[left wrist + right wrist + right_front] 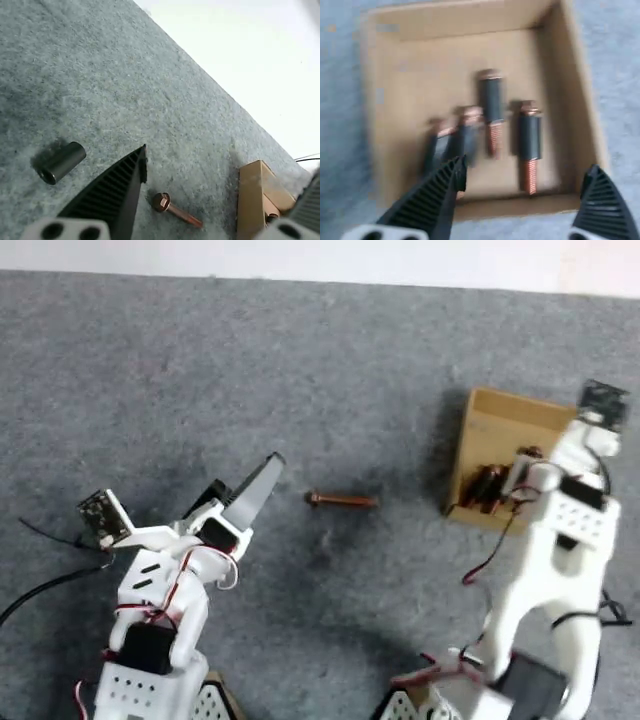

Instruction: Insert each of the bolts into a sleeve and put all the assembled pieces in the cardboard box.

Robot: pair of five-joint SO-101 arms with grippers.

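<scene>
A copper bolt [342, 500] [176, 210] lies on its side on the grey carpet between the arms. A dark sleeve [61, 162] lies loose on the carpet, on the other side of my left gripper's ribbed finger [120, 190] from the bolt. My left gripper [255, 488] [227, 165] is open just short of the bolt and holds nothing. The cardboard box [492, 430] [395, 60] holds several bolts in sleeves [492, 107]. My right gripper [512, 480] [526, 167] hangs open and empty over the box's near wall.
Grey carpet [300, 370] covers the table up to a white back edge [320, 258]. The box stands at the right, under the right arm [560, 540]. Cables trail off the left arm's wrist.
</scene>
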